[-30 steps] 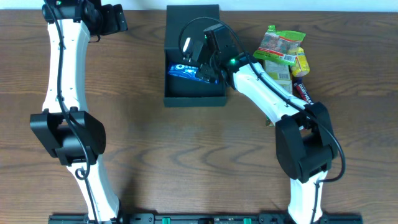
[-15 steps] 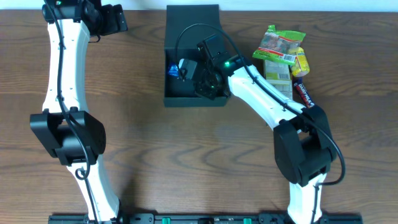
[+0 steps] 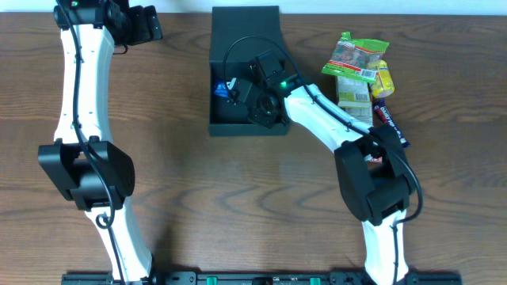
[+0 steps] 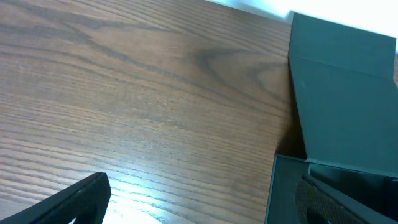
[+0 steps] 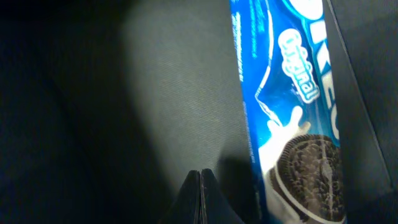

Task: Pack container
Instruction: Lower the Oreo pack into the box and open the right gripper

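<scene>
Right gripper (image 5: 200, 182) is pinched shut on nothing inside the container (image 3: 247, 127), far middle of the table (image 3: 182, 158), flap (image 3: 245, 28) open, right beside a blue Oreo packet (image 5: 292, 93) marked "Original". Left gripper (image 3: 149, 24) sits wide open and empty, far left. My guess: the packet's packed, so next it lifts clear, opens up and goes for the snack pile (image 3: 360, 63) on the right.

Open black container (image 3: 246, 124), lid back

A brown wooden table (image 3: 198, 182) fills the frame. At the upper right lie a green snack bag (image 3: 358, 57), a yellow packet (image 3: 383, 79) and a dark wrapper (image 3: 390, 120), touching. A blue cookie packet (image 5: 292, 93) lies inside the container (image 3: 238, 128), upper middle.
</scene>
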